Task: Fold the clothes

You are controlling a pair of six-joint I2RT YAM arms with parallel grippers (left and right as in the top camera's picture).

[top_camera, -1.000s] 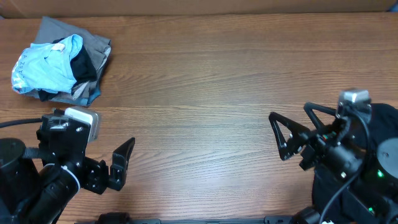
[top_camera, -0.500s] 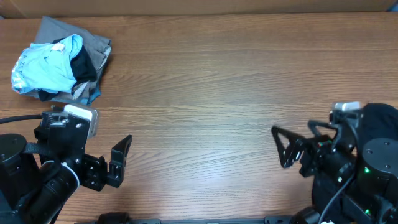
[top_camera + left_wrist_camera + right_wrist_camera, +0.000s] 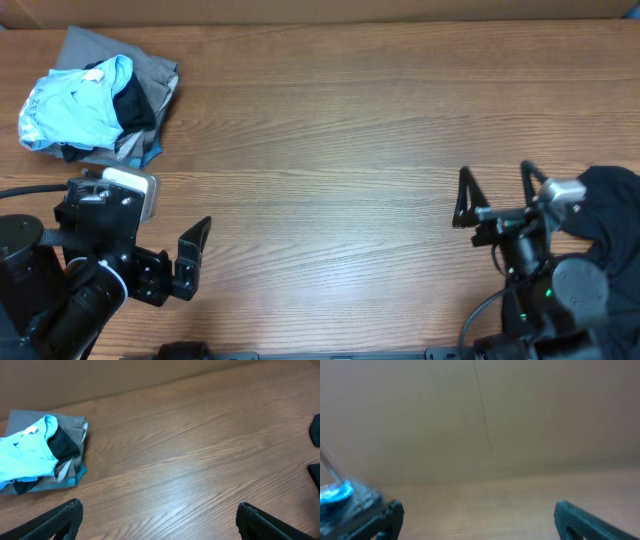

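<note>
The clothes lie in a crumpled pile at the table's far left: a light blue T-shirt (image 3: pixel 72 108) on top, a black piece (image 3: pixel 136 102) tucked beside it, grey cloth (image 3: pixel 152 66) underneath. The pile also shows in the left wrist view (image 3: pixel 30 452). My left gripper (image 3: pixel 185 262) is open and empty near the front left, well short of the pile; its fingers frame bare wood (image 3: pixel 160 522). My right gripper (image 3: pixel 495 192) is open and empty at the right, fingers pointing to the far side. A black garment (image 3: pixel 615 200) lies by the right arm at the table's right edge.
The wooden table (image 3: pixel 330 150) stretches between the two arms. A brown wall runs along the far edge (image 3: pixel 485 420). The right wrist view is blurred, with a blue glinting shape at its left edge (image 3: pixel 335 494).
My right gripper has swung from pointing left to pointing at the far side and has shifted slightly right. My left arm has barely moved. The pile is unchanged.
</note>
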